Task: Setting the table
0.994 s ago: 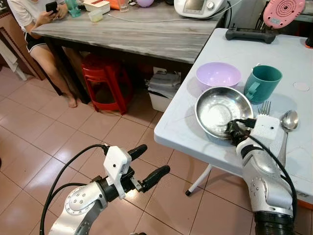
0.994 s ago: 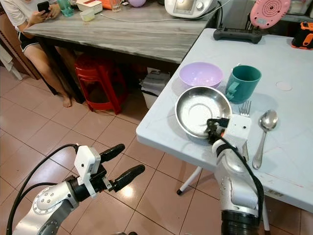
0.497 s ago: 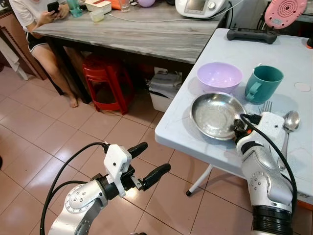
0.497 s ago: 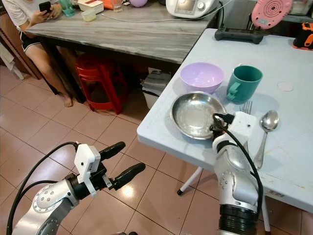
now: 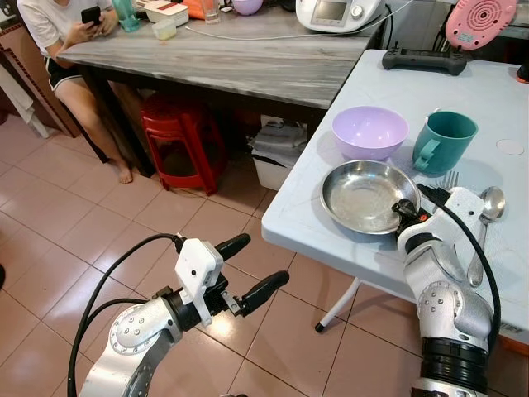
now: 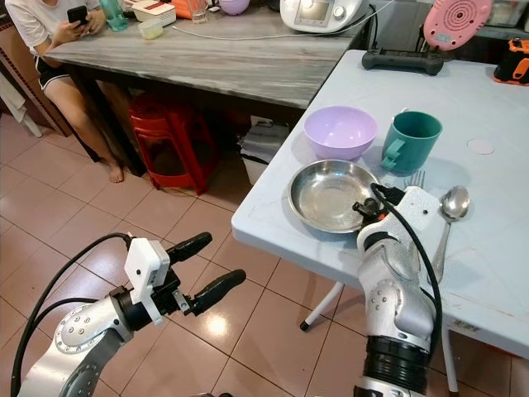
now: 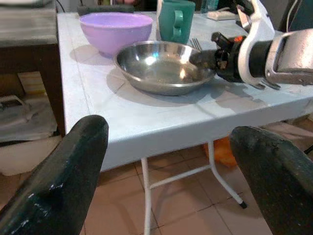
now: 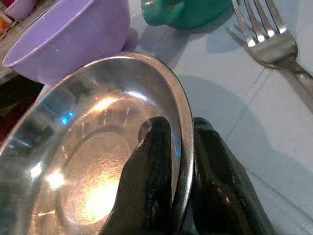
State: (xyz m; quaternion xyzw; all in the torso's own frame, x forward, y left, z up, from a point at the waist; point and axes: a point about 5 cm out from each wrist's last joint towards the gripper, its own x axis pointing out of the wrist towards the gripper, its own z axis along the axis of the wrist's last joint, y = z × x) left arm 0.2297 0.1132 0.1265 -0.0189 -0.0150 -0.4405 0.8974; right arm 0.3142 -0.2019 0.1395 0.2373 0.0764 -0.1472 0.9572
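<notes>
one second back the steel plate (image 5: 364, 196) was tipped up off the surface (image 5: 314, 223) in the right pincer (image 8: 182, 161); now it lies flat near the front edge, just in front of the purple bowl (image 5: 369, 130) and beside the fork (image 8: 266, 39), spoon (image 5: 485, 217) and green cup (image 5: 443, 141). that pincer is still pinching the plate's rim, one finger inside and one outside, so i'd guess letting go comes next, while the left pincer (image 5: 250, 269) hangs spread over the floor. no brand or writing that i can read anywhere.
</notes>
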